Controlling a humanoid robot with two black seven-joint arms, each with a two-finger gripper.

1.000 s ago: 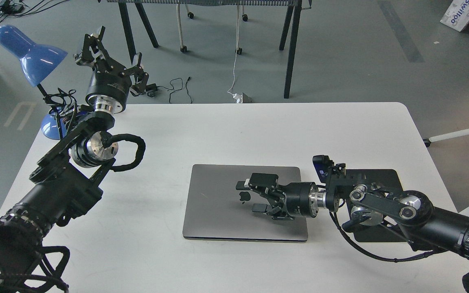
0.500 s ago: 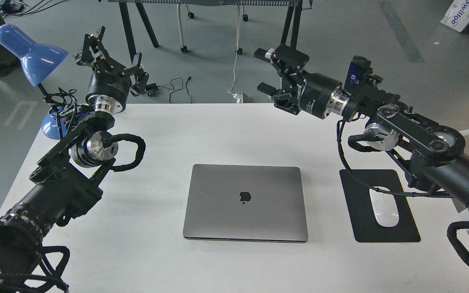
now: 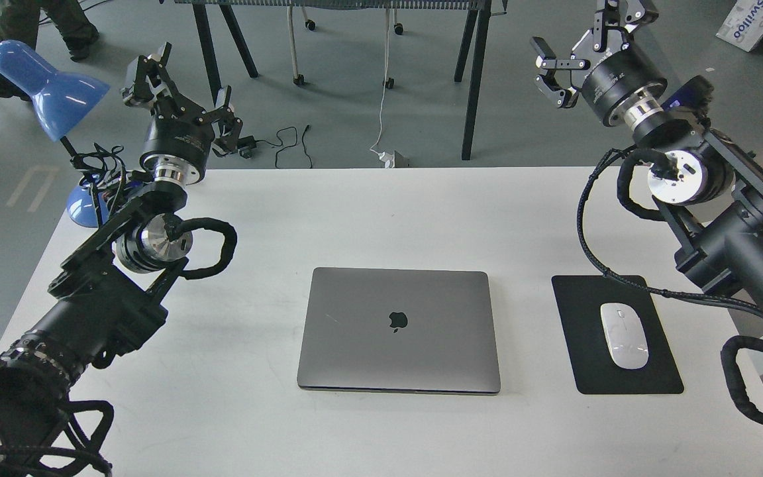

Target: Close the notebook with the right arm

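Note:
The notebook [image 3: 399,329] lies flat on the white table [image 3: 381,212] with its lid down, space-grey with a dark apple logo facing up. My right gripper [image 3: 587,36] is raised high at the top right, far above and behind the notebook, fingers spread open and empty. The right arm [image 3: 706,199] runs down the right edge with its black cable sleeve. My left gripper [image 3: 179,83] is raised at the top left by the blue lamp, fingers spread open and empty.
A black mouse pad [image 3: 623,334] with a white mouse [image 3: 624,334] lies right of the notebook. A blue desk lamp [image 3: 44,86] stands at the table's back left corner. Dark table legs [image 3: 471,93] and cables are on the floor behind.
My right gripper has lifted off the shut notebook lid and swung up and to the right, from over the logo to high above the table's back right. The left arm has not moved.

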